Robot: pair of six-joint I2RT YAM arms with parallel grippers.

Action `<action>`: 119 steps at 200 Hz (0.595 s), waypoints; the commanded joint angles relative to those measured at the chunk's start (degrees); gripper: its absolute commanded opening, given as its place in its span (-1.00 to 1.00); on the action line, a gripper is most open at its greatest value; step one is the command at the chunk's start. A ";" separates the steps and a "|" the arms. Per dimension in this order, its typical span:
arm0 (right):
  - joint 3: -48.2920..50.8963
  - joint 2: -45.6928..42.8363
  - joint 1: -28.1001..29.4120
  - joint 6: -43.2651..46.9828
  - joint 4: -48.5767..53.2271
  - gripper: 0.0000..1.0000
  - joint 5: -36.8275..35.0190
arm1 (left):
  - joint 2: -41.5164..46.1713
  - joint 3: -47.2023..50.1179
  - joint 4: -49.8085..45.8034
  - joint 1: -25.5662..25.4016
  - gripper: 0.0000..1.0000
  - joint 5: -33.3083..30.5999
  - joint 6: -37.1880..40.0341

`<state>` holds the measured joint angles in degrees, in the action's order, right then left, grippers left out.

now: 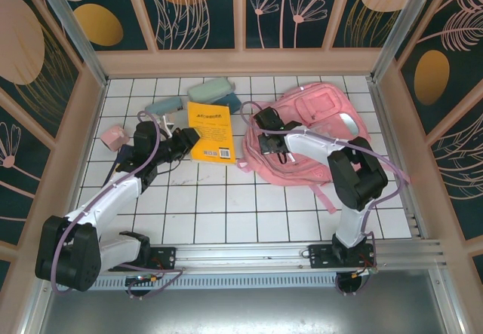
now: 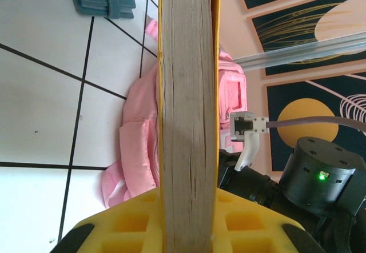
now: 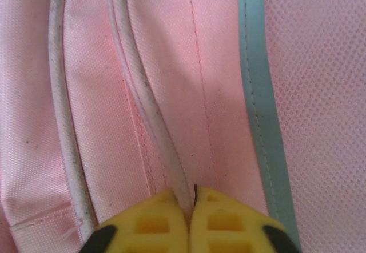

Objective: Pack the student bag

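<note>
**White tiled table** (image 1: 226, 213): the work surface, fenced by patterned panels.

**Student bag** (image 1: 317, 130): a large pink fabric backpack with white patches and pink straps. It lies flat on the right rear of the table, front side up and close to the right arm. Whether its main compartment is open cannot be told.

**Flat yellow softcover book** (image 1: 213, 132): sits just left of the bag, between the two arms. Whether it is clear of the tiles cannot be told.

**Teal fabric pouch** (image 1: 211, 90) and **pale blue-grey case** (image 1: 164, 108): both near the rear wall, behind the book and unpacked.

**Small pink block** (image 1: 115, 136): on the far left, well apart from the bag.

**Left gripper** (image 1: 179, 139): clamped on the book's left edge, with the page block standing between its yellow pads. This is judged a carrying hold for feeding the book in edgewise.

**Right gripper** (image 3: 191, 210): clenched on the white piping cord (image 3: 143, 93) at the bag's left edge. This is judged a hold to steady or lift the rim for loading.
</note>
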<state>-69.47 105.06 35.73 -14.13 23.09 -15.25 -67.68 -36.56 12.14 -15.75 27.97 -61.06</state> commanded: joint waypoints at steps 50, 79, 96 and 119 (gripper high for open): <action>-8.55 -4.41 1.41 -1.35 5.36 -1.00 8.89 | 1.63 -0.41 1.18 0.38 -1.00 -3.10 3.11; -14.77 -6.19 0.67 -3.24 7.18 -1.00 14.11 | 1.00 1.07 2.20 0.30 -1.00 -4.03 3.66; -18.58 -6.68 -0.36 -4.76 8.35 -1.00 18.58 | 0.17 1.95 3.82 0.35 -1.00 -4.55 3.22; -22.15 -7.84 -2.56 -7.22 8.10 -1.00 23.74 | -1.97 3.29 8.61 0.37 -1.00 -3.88 0.81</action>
<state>-86.48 101.82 34.96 -18.20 32.64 -0.19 -68.23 -34.33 11.70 -15.75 23.68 -58.76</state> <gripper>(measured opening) 0.065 0.164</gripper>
